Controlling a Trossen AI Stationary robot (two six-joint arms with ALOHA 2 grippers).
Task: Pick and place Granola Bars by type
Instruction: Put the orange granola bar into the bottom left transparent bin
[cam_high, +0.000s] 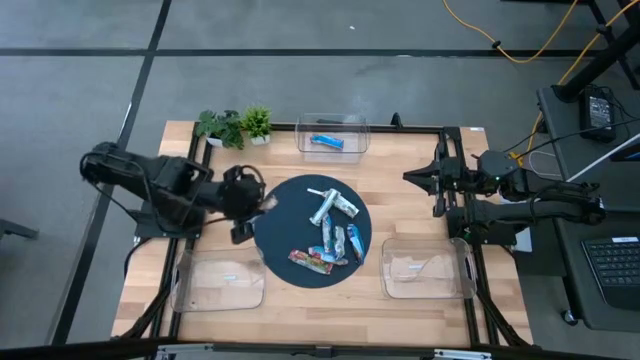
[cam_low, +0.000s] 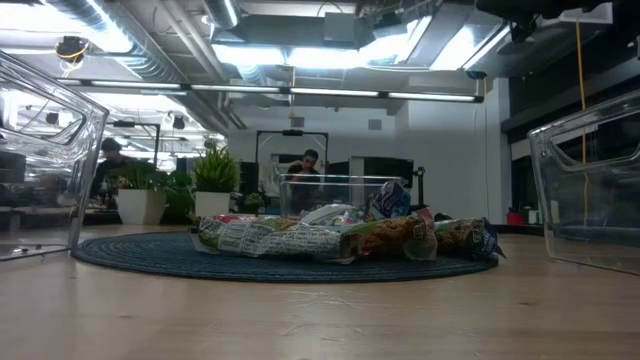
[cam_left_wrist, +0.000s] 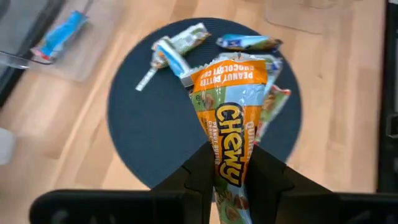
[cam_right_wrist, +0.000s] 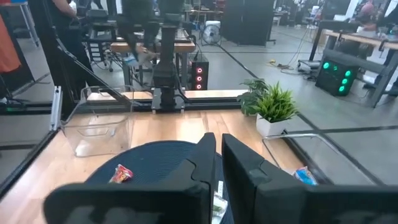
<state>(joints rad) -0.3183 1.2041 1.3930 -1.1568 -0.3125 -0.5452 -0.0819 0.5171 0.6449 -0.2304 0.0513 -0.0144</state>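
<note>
Granola Bars lie mostly in a loose heap on the dark round mat at the middle of the wooden table, and I take that mat as my landmark. My left gripper hangs over the mat's left edge with its fingers clamped on an orange bar printed "Chewy"; in my left wrist view the bar sticks out past the fingers, above the mat. On the mat I can make out silver-white wrappers toward its far side, blue wrappers toward the middle, and a red-orange wrapper at its near side. One more blue bar lies inside the clear bin just beyond the mat's far edge. Another clear bin stands near the mat's front left, and a third clear bin near its front right. Two small potted plants stand beyond the mat's far-left edge. My right gripper waits off the mat's right side, near the table's right edge, with its fingers close together and nothing between them.
</note>
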